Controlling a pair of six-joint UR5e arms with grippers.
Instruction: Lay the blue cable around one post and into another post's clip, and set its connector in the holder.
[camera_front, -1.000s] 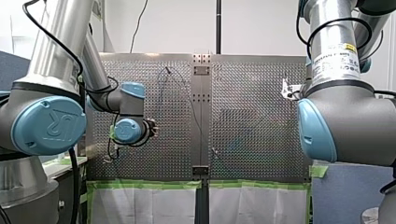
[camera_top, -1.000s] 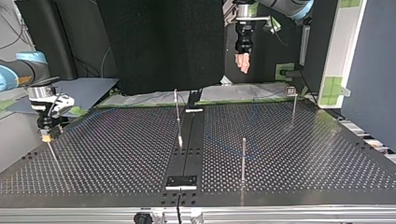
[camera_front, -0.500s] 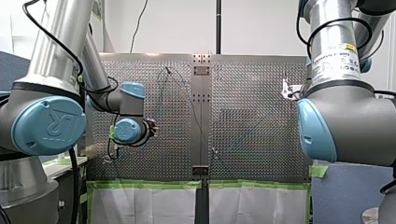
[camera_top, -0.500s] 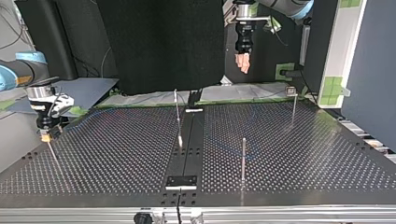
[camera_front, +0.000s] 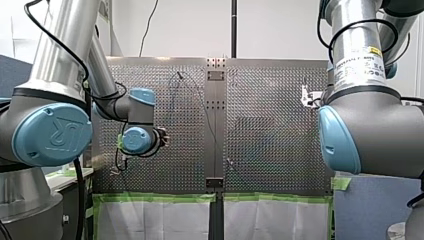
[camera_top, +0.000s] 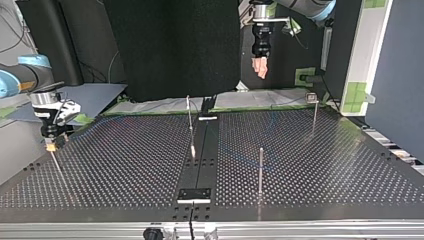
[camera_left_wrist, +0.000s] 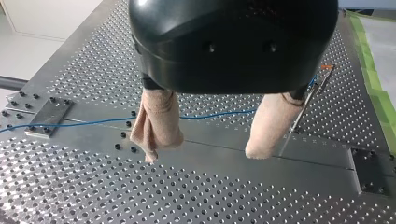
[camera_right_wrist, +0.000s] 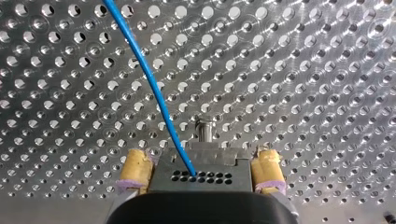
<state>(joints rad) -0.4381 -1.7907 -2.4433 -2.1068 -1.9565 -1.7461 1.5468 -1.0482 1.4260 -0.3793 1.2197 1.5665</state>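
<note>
Right claw: my right claw (camera_right_wrist: 201, 161) had its yellow pads (camera_right_wrist: 135, 170) pressed against the two sides of the connector (camera_right_wrist: 219, 163), pinching it.
Connector: it was a dark block with rows of small holes in its back face. The top of a thin post (camera_right_wrist: 204, 129) stood just ahead of it (whether the two touched could not be told).
Blue cable: the blue cable (camera_right_wrist: 149, 79) came out of one of the connector's holes and ran away over the perforated table (camera_right_wrist: 317, 70). In the left wrist view it lay flat on the table, passing under the left claw.
Left claw: my left claw (camera_left_wrist: 204, 150) was spread, with its beige pads (camera_left_wrist: 156, 123) well apart and nothing between them. In the top view it hung high above the table's far edge.
Right arm's place: in the top view the right claw sat low at the view's left, near the table's side edge.
Other posts: in the top view a near post (camera_top: 260, 170) stood upright right of the centre strip. A far post (camera_top: 314, 115) with a small head stood at the far right, and a middle post (camera_top: 190, 122) leaned beside the strip.
</note>
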